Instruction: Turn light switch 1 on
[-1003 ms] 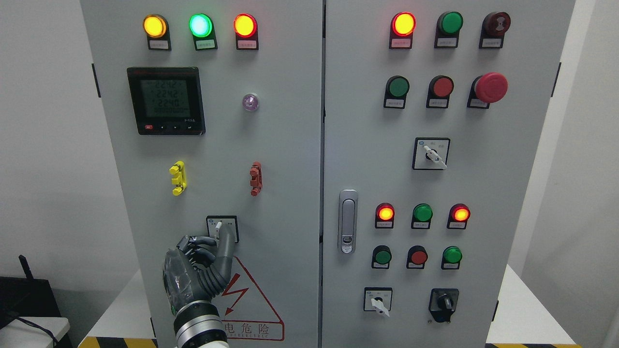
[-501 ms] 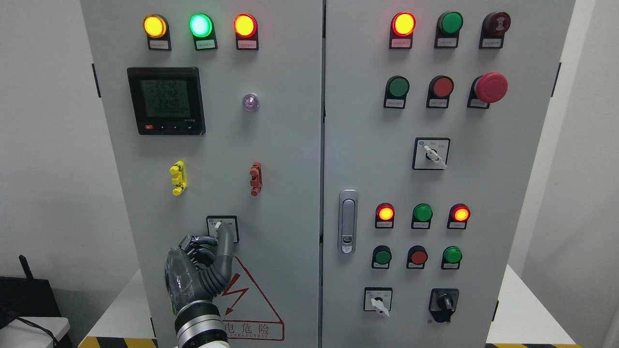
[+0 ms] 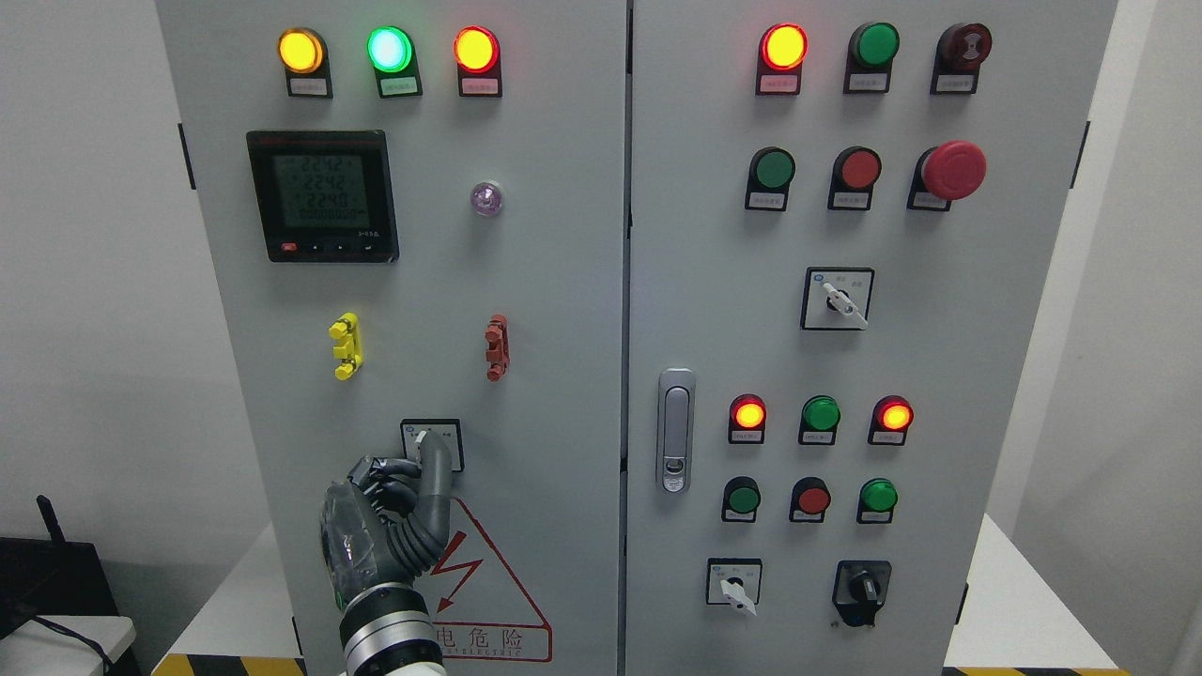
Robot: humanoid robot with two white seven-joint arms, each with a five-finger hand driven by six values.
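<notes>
A small rotary switch with a white knob sits in a black-framed square low on the cabinet's left door. My left hand comes up from the bottom edge and lies against it. Its thumb stretches up over the knob's right and lower part, and the other fingers curl close at the knob's left. Only the knob's white upper-left tip shows. My right hand is out of view.
The left door carries three lit lamps, a digital meter, yellow and red clips, and a warning triangle. The right door has a latch handle, push buttons, an emergency stop and more rotary switches.
The thumb has crept slightly up and left over the knob, hiding more of its white pointer. The lamps are unchanged.
</notes>
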